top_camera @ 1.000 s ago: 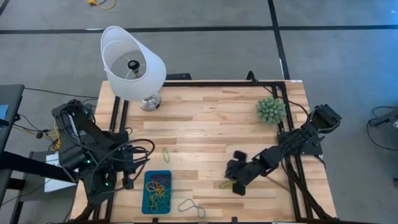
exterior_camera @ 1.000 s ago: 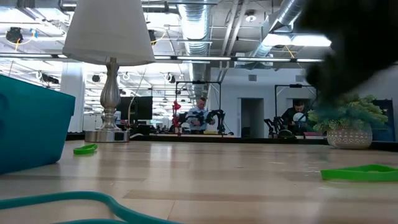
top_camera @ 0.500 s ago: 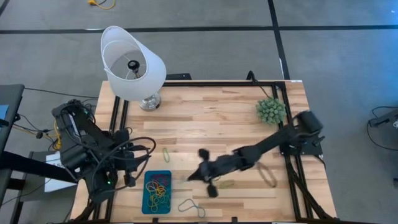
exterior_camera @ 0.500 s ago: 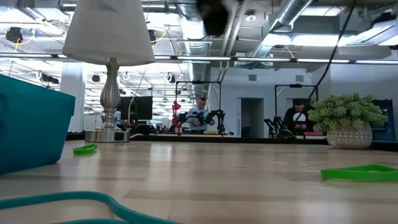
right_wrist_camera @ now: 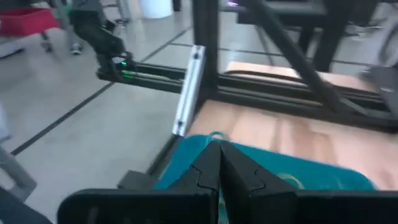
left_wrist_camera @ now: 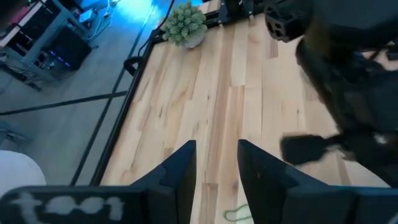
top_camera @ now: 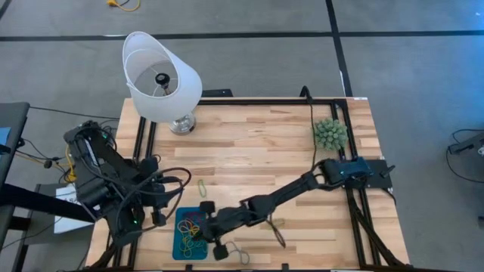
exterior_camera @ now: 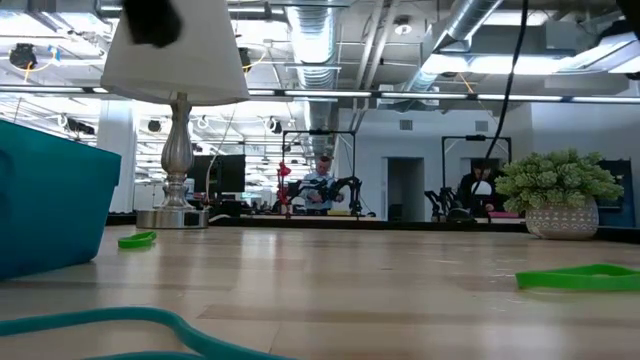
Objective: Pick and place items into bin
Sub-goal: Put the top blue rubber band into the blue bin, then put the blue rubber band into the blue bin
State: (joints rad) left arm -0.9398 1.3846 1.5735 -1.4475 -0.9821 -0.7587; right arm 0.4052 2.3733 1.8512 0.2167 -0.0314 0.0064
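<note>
The teal bin sits near the table's near edge and holds several coloured rubber bands. It also shows in the low view and the right wrist view. My right gripper reaches across the table and hangs shut over the bin's right edge; its fingers meet in the right wrist view. My left gripper waits open at the table's left edge. Loose bands lie flat on the wood: a green one, a grey-blue one and an olive one. My right gripper pinches a thin pale rubber band loop between its two fingertips. Only a small arc of the band pokes out past the tips. The fingers slant down toward the bin from the table's right side, and the band is lifted clear above the bin.
A white lamp stands at the far left corner, and a spiky green plant ball at the far right. Black frame rails edge the table. People work in the room behind. Bare wood lies in the table's middle.
My right arm has swept quickly from the table's right half toward its left, stretching out until its gripper hangs over the bin's right edge. The olive band on the wood where it started has stayed in place.
</note>
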